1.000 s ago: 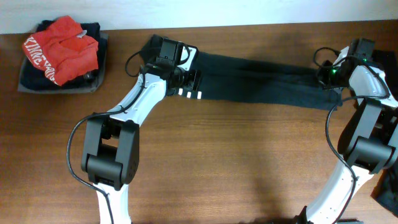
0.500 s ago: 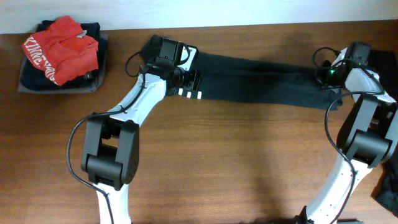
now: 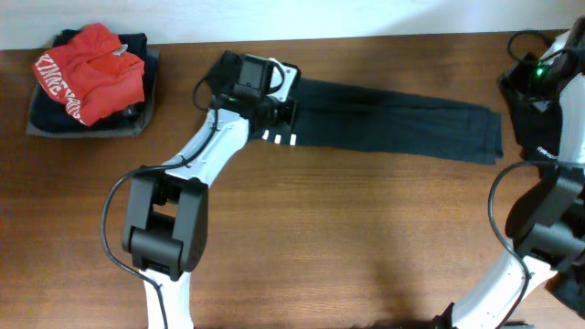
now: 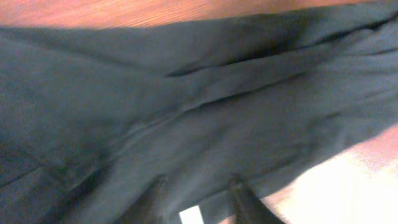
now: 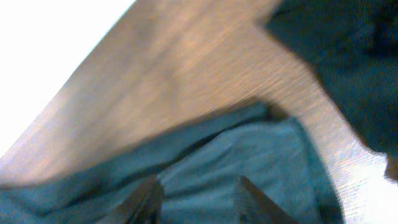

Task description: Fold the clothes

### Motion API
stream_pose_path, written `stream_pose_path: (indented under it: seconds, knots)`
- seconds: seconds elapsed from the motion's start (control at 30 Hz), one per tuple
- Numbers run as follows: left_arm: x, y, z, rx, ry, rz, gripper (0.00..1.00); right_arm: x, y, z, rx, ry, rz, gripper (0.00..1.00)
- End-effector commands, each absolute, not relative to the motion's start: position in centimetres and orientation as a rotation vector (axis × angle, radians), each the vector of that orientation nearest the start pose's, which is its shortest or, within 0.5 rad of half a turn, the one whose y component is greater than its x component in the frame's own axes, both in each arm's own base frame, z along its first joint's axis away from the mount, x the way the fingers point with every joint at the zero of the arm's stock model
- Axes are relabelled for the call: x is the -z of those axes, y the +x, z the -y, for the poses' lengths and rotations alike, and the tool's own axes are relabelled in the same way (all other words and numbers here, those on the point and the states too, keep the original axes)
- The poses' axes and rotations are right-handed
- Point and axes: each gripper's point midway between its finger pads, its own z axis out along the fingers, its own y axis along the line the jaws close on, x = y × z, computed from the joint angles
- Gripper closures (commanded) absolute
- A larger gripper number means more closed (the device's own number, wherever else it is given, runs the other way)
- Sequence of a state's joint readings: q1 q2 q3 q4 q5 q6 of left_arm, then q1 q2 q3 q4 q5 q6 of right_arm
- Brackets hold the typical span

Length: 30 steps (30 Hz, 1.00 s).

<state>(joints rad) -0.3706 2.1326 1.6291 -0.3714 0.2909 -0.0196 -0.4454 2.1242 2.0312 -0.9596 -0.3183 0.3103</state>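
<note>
A long dark garment (image 3: 393,123) lies stretched flat across the back of the wooden table. My left gripper (image 3: 281,108) sits low over its left end, where small white marks show. In the left wrist view the fingers (image 4: 199,193) are spread above the dark cloth (image 4: 186,112) and pinch nothing. My right gripper (image 3: 530,80) is at the far right, lifted off the garment's right end (image 3: 489,137). In the right wrist view its fingers (image 5: 199,186) are open and empty above the cloth's end (image 5: 249,155).
A grey tray (image 3: 137,123) at the back left holds a red garment (image 3: 91,68) on dark folded clothes. Another dark cloth (image 5: 354,68) lies near the table's right edge. Bare wood (image 3: 347,238) fills the front of the table.
My right gripper has let go of the garment's right end and moved up and to the right. That end now lies flat. My left gripper shifted slightly right.
</note>
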Motion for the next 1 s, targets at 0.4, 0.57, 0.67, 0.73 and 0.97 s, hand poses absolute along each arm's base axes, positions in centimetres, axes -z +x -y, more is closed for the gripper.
stream_pose_path:
  seconds: [0.4, 0.57, 0.67, 0.73, 0.97]
  knots:
    - [-3.6, 49.4, 30.9, 0.583, 0.412, -2.452, 0.99, -11.5, 45.7, 6.1, -0.433, 0.719, -2.823, 0.43]
    - [-2.4, 50.8, 30.6, 0.557, 0.309, -2.435, 0.99, -10.2, 45.5, 3.9, -0.443, 0.663, -2.865, 0.48]
    - [-1.6, 51.1, 30.7, 0.556, 0.308, -2.426, 0.99, -9.4, 45.4, 3.0, -0.446, 0.642, -2.881, 0.49]
    - [-1.2, 51.3, 30.8, 0.558, 0.308, -2.420, 0.99, -8.8, 45.3, 2.5, -0.448, 0.626, -2.889, 0.49]
    - [-1.6, 52.9, 29.9, 0.476, 0.261, -2.367, 0.99, -5.4, 44.9, 1.1, -0.454, 0.603, -2.901, 0.50]
